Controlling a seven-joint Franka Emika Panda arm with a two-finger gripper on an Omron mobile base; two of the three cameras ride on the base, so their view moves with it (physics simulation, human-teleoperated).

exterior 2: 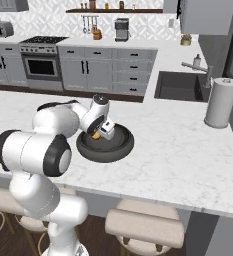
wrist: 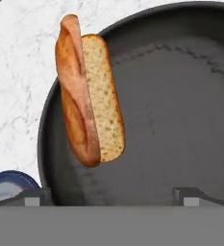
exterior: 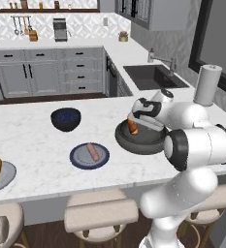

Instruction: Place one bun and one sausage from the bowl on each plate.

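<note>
Bun (wrist: 89, 96) lies against the bowl's (wrist: 180, 120) rim on the side toward the blue-rimmed plate (exterior: 89, 156), which carries only a sausage (exterior: 92, 151). Gripper (wrist: 113, 194) hovers over the bowl, jaws wide, holding nothing. Next: lower, straddle the bun, close.

In your left base view, the robot's white forearm covers the right side of the wide dark grey-black round bowl (exterior: 134, 142), and the hand (exterior: 134, 127) leaves in view a good part of the orange-brown split bun (exterior: 132, 126). The plain light grey round plate (exterior: 3, 180) is cut off by the left edge. In your hand view, the blue-rimmed grey plate (wrist: 7, 185) shows partly at the lower left, and the bowl's far rim runs past the right edge.
</note>
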